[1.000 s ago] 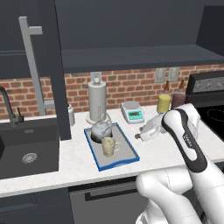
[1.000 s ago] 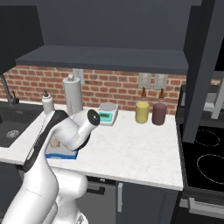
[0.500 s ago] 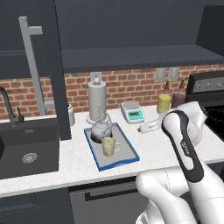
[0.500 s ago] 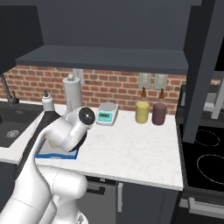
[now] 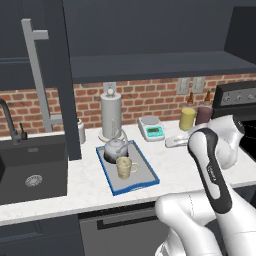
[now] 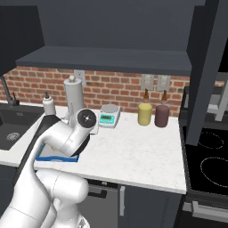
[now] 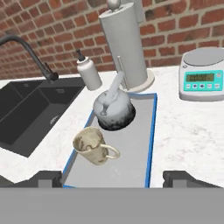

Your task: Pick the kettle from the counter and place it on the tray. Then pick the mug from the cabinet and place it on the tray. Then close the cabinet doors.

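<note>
The grey kettle (image 5: 116, 148) (image 7: 113, 109) stands at the far end of the blue-rimmed tray (image 5: 150, 178) (image 7: 151, 135) on the white counter (image 5: 170, 162). The beige mug (image 5: 124, 167) (image 7: 93, 145) stands upright on the tray just in front of it. My gripper (image 7: 113, 181) (image 5: 173, 142) hovers to the right of the tray, apart from both, open with nothing between its fingertips (image 7: 47, 179). The cabinet doors stand open: the left one (image 5: 64, 75) with its bar handle (image 5: 40, 75), the right one (image 6: 209, 67). In the right base view my arm hides the kettle and mug.
A paper-towel roll (image 5: 111, 115) stands just behind the tray, a soap bottle (image 7: 89, 74) to its left. A white scale (image 5: 152, 131), a yellow jar (image 5: 187, 119) and a dark jar (image 5: 203, 115) line the brick wall. Sink (image 5: 30, 170) at left, stove (image 6: 209, 164) at right.
My arm has folded back and the hand has turned while staying to the right of the tray. Kettle and mug have not moved.
</note>
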Tool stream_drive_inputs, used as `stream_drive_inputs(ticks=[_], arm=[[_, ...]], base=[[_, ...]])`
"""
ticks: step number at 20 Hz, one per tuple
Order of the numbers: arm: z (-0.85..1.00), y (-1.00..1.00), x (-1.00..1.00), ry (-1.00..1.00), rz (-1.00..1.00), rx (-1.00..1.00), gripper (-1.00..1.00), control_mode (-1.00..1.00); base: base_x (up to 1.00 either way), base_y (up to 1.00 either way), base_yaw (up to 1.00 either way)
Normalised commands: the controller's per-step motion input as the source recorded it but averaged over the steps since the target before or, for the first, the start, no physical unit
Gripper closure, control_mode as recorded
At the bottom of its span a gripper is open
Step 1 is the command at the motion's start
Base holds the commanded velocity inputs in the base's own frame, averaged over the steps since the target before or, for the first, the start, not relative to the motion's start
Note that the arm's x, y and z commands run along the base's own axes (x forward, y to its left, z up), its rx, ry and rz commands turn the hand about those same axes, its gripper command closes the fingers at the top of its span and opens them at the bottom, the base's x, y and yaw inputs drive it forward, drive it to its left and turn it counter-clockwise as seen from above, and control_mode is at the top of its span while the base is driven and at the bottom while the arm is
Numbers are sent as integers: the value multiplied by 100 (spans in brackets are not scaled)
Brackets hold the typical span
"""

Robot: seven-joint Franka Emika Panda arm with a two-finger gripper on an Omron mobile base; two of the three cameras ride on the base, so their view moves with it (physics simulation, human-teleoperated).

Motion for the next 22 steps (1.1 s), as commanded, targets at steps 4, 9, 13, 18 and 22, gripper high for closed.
stream_drive_inputs(ticks=[4, 9, 13, 18, 22], arm=[[0, -32, -1, -1, -15, 2, 100, -100], [1, -19, 0, 2, 0, 13, 100, -100], [26, -36, -5, 0, -7, 38, 100, -100], [45, -44, -5, -4, -22, 49, 100, -100], [31, -41, -5, -12, -21, 47, 100, -100]], base=[[0, 0, 0], [0, 0, 0], [0, 0, 0], [0, 0, 0], [0, 0, 0]])
